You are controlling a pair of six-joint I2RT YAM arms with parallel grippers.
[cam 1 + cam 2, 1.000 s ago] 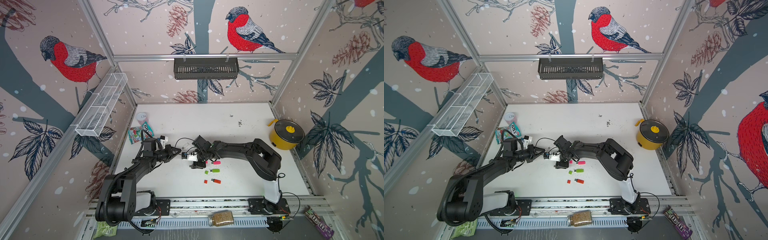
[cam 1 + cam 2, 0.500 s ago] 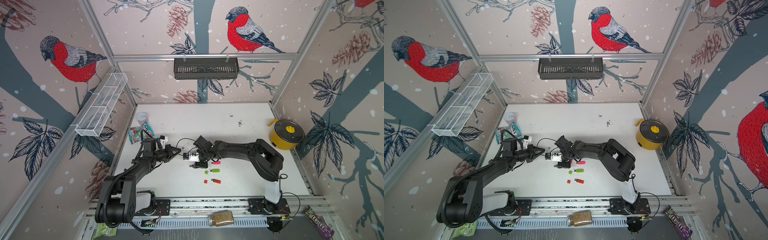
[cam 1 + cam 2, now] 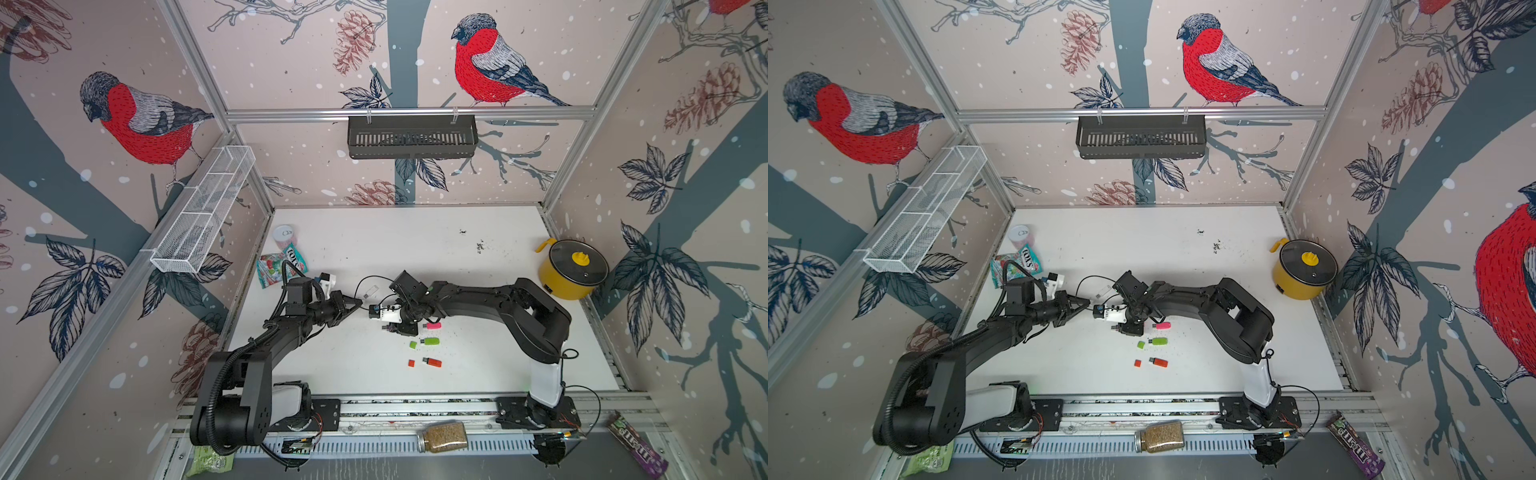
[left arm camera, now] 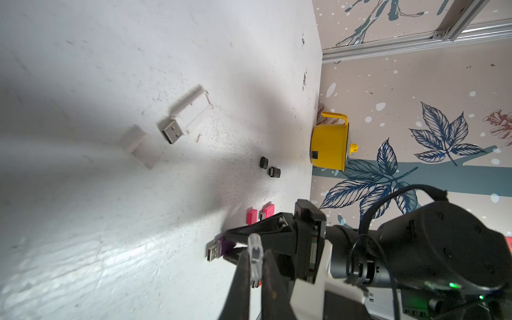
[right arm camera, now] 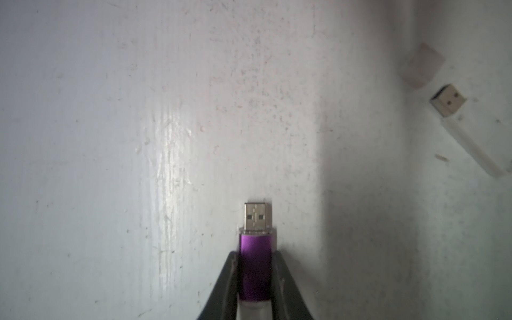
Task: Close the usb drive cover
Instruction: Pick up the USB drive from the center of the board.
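A purple usb drive [image 5: 255, 243] with its bare metal plug pointing forward lies low over the white table, and my right gripper [image 5: 255, 256] is shut on its body. The left wrist view shows the same drive [image 4: 225, 246] just beyond my left gripper [image 4: 255, 260], which is shut on a small clear cover [image 4: 255, 248]. The cover's open end faces away from the fingers. In both top views the left gripper [image 3: 358, 305] [image 3: 1087, 302] points at the right gripper [image 3: 392, 329] [image 3: 1121, 328], a short gap apart.
A white drive [image 4: 188, 116] and its cap [image 4: 135, 141] lie beyond the grippers. Black [image 4: 274, 171], pink [image 3: 433, 326], green [image 3: 430, 341] and red [image 3: 433, 362] drives lie nearby with loose caps. A yellow pot [image 3: 571, 270] stands at the right, a candy bag [image 3: 274, 266] at the left.
My right gripper's jaws have closed onto the purple drive. The left gripper has kept hold of the clear cover and has barely moved.
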